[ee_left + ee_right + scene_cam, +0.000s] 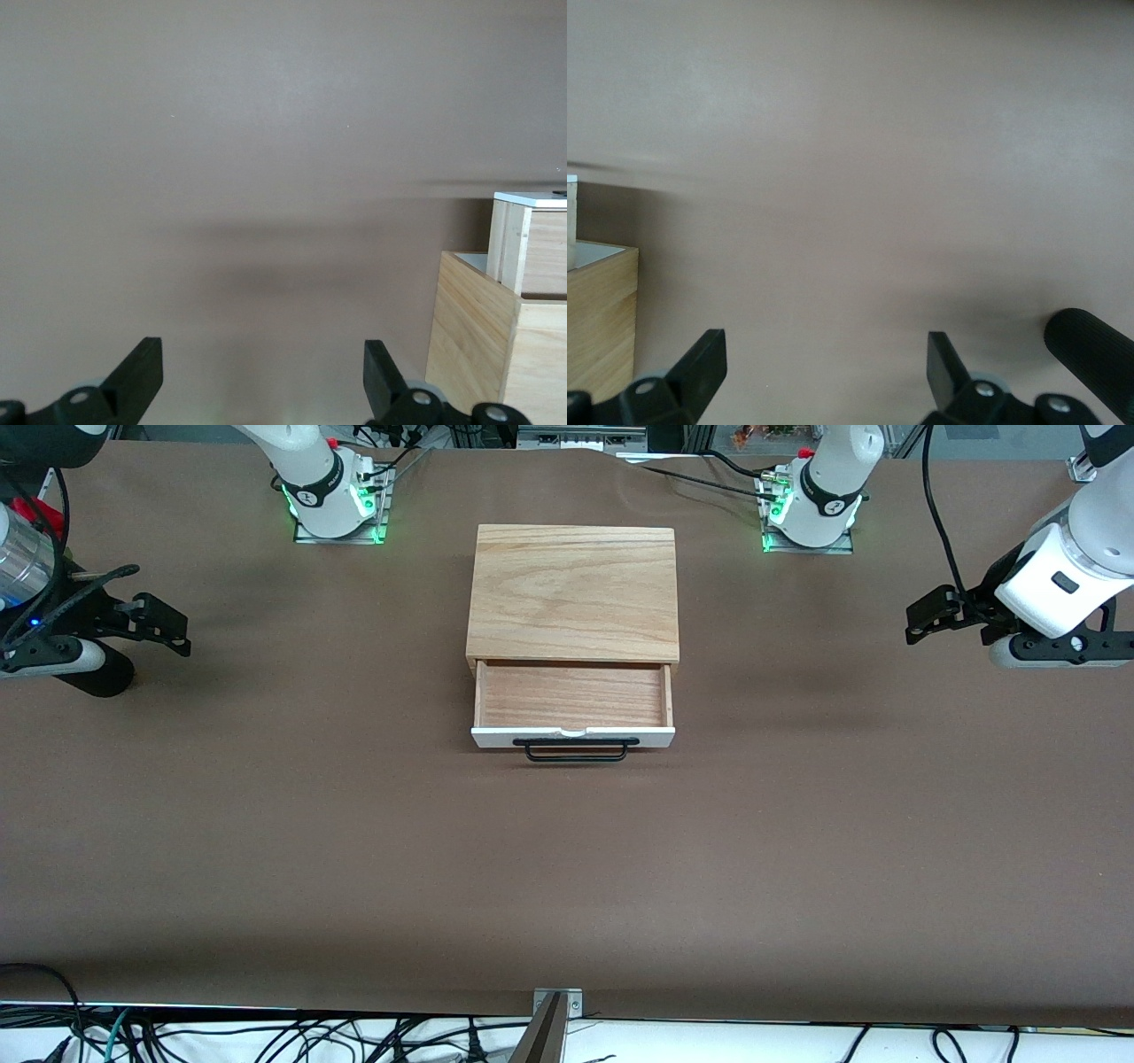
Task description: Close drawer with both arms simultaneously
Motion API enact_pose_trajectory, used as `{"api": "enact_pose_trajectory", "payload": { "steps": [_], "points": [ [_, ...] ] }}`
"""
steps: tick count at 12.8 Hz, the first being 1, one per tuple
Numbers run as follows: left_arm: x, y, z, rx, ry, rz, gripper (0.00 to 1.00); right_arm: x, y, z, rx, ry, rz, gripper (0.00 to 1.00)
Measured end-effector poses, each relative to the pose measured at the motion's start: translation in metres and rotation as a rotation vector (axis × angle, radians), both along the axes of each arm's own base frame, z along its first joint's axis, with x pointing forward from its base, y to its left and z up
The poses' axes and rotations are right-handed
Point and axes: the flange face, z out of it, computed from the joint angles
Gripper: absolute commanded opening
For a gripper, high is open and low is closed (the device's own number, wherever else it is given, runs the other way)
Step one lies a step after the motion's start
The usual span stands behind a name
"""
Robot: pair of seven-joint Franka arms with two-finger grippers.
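While the drawer (pixel 572 698) sits pulled out of its oak box (pixel 573 592) mid-table, left gripper (pixel 930 615) and right gripper (pixel 164 624) hover over opposite table ends, fingers spread, empty.

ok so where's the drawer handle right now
In the front view the black handle hangs on the white front panel of the open drawer, at mid-table, on the side of the oak box nearest the front camera.

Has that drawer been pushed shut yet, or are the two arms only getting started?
Nothing looks done: the drawer stands pulled out of its oak box, empty tray showing. Both end effectors are open and apart from it, the left end effector over the table's left-arm end, the right end effector over the right-arm end. Approaching and pushing remain.
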Motion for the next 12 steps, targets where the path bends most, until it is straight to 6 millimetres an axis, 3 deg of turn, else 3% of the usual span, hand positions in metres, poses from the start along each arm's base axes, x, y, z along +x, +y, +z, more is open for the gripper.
{"api": "enact_pose_trajectory", "payload": {
  "steps": [12],
  "points": [
    [-0.0006,-0.0029,0.0007,0.000,-0.001,-0.005,1.00,-0.0004,0.0000,-0.0007,0.000,0.005,-0.013,1.00]
  ]
}}
